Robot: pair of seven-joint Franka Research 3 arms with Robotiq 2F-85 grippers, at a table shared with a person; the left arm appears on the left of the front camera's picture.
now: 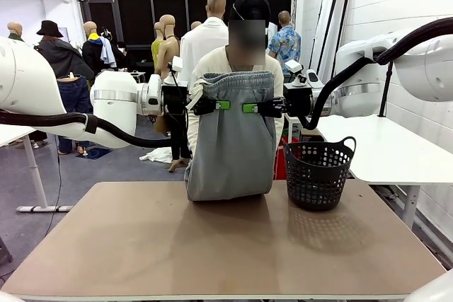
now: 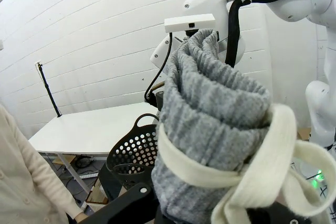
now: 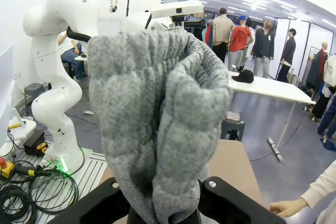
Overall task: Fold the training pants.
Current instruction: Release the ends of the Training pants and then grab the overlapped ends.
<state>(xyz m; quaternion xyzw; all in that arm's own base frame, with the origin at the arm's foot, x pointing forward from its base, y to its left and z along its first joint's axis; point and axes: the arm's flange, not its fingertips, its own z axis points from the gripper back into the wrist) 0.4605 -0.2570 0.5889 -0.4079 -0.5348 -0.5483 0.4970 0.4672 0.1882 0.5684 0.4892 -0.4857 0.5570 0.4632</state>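
Note:
The light grey training pants (image 1: 230,146) hang folded in front of the person, waistband up, with their lower edge resting on the far edge of the table (image 1: 212,245). My left gripper (image 1: 222,105) is shut on the waistband's left part and my right gripper (image 1: 250,108) is shut on its right part, the two facing each other close together. In the left wrist view the bunched waistband (image 2: 210,108) and white drawstring (image 2: 273,145) rise from my gripper (image 2: 210,217). The right wrist view has the gathered grey cloth (image 3: 152,108) clamped in my right gripper (image 3: 163,211).
A black perforated basket (image 1: 318,171) stands on the table's far right corner, close beside the pants. The person (image 1: 212,61) in a cream cardigan stands right behind the pants, one hand (image 3: 286,207) low by the table edge. A white side table (image 1: 382,146) is at right.

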